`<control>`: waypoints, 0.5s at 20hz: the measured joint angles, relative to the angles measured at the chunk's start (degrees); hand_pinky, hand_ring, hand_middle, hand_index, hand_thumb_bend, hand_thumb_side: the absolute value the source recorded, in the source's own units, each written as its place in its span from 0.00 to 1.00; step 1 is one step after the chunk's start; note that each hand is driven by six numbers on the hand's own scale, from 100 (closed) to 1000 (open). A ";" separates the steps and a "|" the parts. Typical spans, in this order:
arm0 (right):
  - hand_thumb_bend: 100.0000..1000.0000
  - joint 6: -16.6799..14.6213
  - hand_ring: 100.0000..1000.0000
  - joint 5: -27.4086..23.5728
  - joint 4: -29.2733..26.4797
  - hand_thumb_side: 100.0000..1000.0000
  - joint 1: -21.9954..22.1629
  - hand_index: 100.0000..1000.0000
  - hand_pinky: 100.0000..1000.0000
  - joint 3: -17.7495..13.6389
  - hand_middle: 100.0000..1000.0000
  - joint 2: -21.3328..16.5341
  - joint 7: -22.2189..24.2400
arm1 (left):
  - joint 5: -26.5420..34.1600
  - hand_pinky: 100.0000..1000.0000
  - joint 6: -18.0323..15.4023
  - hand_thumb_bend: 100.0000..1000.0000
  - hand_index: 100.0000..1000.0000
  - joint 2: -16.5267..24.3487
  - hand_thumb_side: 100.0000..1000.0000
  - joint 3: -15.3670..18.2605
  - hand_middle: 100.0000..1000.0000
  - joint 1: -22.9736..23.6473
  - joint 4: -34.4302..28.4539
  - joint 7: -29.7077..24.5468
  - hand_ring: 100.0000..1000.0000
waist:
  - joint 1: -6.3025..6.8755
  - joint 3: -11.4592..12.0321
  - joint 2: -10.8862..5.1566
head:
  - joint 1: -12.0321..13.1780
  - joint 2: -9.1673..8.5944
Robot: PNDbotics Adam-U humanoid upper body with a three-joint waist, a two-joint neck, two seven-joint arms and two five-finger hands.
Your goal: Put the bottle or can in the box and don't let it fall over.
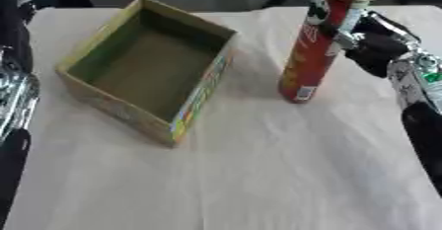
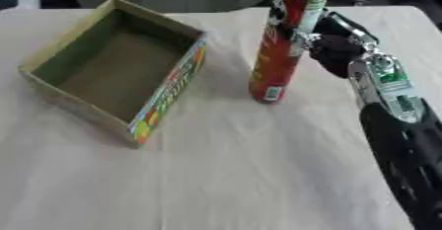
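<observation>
One can (image 2: 283,41), one box (image 2: 112,68), one table (image 2: 259,174), and two arms in view.

The can is a tall red cylinder with a pale cap and a small white patch near its base. It stands on the table, right of the box and apart from it, its top leaning slightly to the right. Its surface looks smooth and printed; the lettering cannot be read.

The box is an open cardboard rectangle with no lid, lying askew on the table's left half. Its inner walls are dull green-brown and its floor is bare. The near right wall carries a bright printed strip of several colours along its outside.

The table is covered with a pale, beige cloth or paper that shows faint creases.

The right hand (image 2: 332,44) comes in from the right, black with silver joints, and meets the can at its upper half. Its fingers (image 2: 302,35) are open at the can's side, not holding it.

The left arm (image 1: 13,100) shows only at the left edge of the left eye view, as a black and silver length; the hand itself cannot be made out, so its fingers cannot be told.
</observation>
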 measured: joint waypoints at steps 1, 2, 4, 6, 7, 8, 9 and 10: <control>0.00 -0.04 0.88 -0.28 -0.13 0.05 0.03 0.95 1.00 0.00 1.00 0.01 -0.04 | 0.05 0.70 0.02 0.08 0.64 0.00 1.00 0.00 0.87 0.16 -0.01 0.00 1.00 | 0.00 0.00 0.00 | 0.00 0.00; 0.00 -0.13 0.87 -0.61 -0.31 0.05 0.12 0.95 1.00 0.00 1.00 0.05 -0.13 | 0.15 0.70 0.07 0.08 0.64 0.00 1.00 0.00 0.87 0.26 -0.02 0.01 1.00 | 0.00 0.00 0.00 | 0.00 0.00; 0.00 -0.31 0.84 -1.16 -0.60 0.05 0.26 0.92 1.00 0.00 1.00 0.14 -0.32 | 0.42 0.70 0.17 0.08 0.65 -0.01 1.00 0.00 0.87 0.28 -0.13 0.04 1.00 | 0.00 -0.01 0.00 | -0.01 0.00; 0.00 -0.47 0.81 -1.61 -0.79 0.03 0.36 0.87 1.00 0.00 0.99 0.15 -0.69 | 0.59 0.70 0.30 0.08 0.65 -0.02 1.00 0.00 0.87 0.33 -0.35 0.05 1.00 | 0.00 -0.03 0.00 | -0.05 0.00; 0.00 -0.55 0.80 -1.68 -0.97 0.03 0.42 0.86 1.00 -0.01 0.97 0.16 -0.98 | 0.68 0.70 0.37 0.09 0.65 -0.02 1.00 0.00 0.88 0.39 -0.37 0.03 1.00 | 0.00 -0.03 0.00 | -0.07 0.00; 0.00 -0.66 0.79 -1.73 -1.09 0.04 0.42 0.86 1.00 -0.02 0.96 0.16 -1.32 | 0.74 0.70 0.42 0.09 0.65 -0.02 1.00 0.00 0.88 0.49 -0.41 0.04 1.00 | 0.00 -0.03 0.00 | -0.10 0.00; 0.00 -0.72 0.77 -1.74 -1.21 0.07 0.43 0.84 1.00 -0.02 0.95 0.17 -1.79 | 0.77 0.70 0.46 0.09 0.63 -0.02 1.00 0.01 0.88 0.65 -0.50 0.07 1.00 | 0.00 -0.03 0.00 | -0.11 0.00; 0.00 -0.79 0.76 -1.74 -1.36 0.08 0.43 0.83 1.00 -0.03 0.93 0.17 -2.36 | 0.83 0.70 0.55 0.10 0.62 -0.03 1.00 0.06 0.88 0.79 -0.69 0.25 1.00 | 0.00 -0.03 -0.01 | -0.12 0.00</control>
